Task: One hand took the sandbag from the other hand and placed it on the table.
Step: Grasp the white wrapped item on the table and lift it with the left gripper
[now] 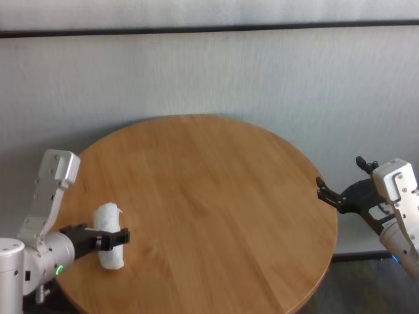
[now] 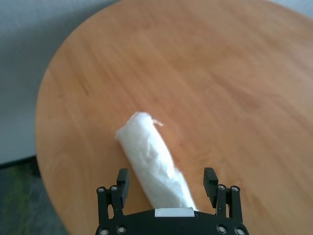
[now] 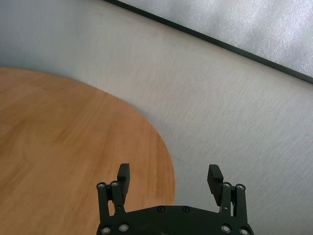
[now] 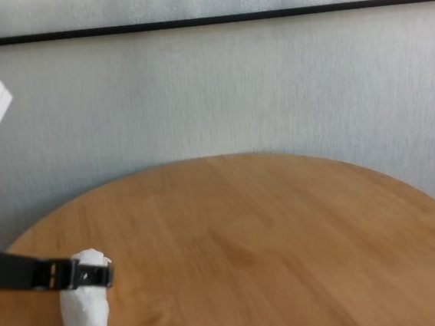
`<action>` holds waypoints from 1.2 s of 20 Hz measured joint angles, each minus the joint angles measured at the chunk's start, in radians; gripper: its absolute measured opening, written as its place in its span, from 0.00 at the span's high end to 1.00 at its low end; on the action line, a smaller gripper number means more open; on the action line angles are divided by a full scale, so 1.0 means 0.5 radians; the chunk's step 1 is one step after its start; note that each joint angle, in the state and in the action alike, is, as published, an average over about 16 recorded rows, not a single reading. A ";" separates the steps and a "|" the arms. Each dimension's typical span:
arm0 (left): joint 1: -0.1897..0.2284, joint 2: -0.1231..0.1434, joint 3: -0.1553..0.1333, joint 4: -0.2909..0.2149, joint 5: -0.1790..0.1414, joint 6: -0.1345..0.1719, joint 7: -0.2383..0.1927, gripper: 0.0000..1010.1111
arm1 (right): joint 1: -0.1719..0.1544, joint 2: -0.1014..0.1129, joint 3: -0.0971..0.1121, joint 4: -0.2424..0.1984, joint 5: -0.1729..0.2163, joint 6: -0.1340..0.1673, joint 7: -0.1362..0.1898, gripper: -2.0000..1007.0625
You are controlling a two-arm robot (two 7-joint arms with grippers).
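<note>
One soft white sandbag (image 1: 109,237) lies on the table (image 1: 209,196) at its near left. Your left gripper (image 1: 118,237) straddles its middle, jaws spread and not yet pinching. Expect it to sag and shift; take it mid-length. Your right gripper (image 1: 327,192) waits, jaws spread, at the table's right edge.

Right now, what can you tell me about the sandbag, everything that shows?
The sandbag is a small white oblong pouch, soft and lumpy, crinkled at its far end. It lies flat on the table near the left edge. The left gripper straddles its middle with fingers open on either side; contact cannot be told. Nothing else is near it.
</note>
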 joint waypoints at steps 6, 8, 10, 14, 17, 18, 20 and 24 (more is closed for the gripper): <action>-0.010 -0.051 -0.007 0.029 0.022 0.099 0.052 0.01 | 0.000 0.000 0.000 0.000 0.000 0.000 0.000 0.01; -0.017 -0.068 -0.007 0.042 0.033 0.125 0.064 0.01 | 0.000 0.000 0.000 0.000 0.000 0.000 0.000 0.01; -0.024 -0.082 -0.005 0.055 0.043 0.145 0.071 0.01 | 0.000 0.000 0.000 0.000 0.000 0.000 0.000 0.01; -0.037 -0.105 -0.002 0.076 0.060 0.166 0.068 0.01 | 0.000 0.000 0.000 0.000 0.000 0.000 0.000 0.01; -0.044 -0.115 0.002 0.086 0.072 0.174 0.058 0.01 | 0.000 0.000 0.000 0.000 0.000 0.000 0.000 0.01; -0.046 -0.118 0.002 0.089 0.075 0.177 0.055 0.01 | 0.000 0.000 0.000 0.000 0.000 0.000 0.000 0.01; -0.049 -0.123 0.002 0.095 0.081 0.184 0.048 0.01 | 0.000 0.000 0.000 0.000 0.000 0.000 0.000 0.01; -0.056 -0.134 0.002 0.108 0.095 0.201 0.038 0.01 | 0.000 0.000 0.000 0.000 0.000 0.000 0.000 0.01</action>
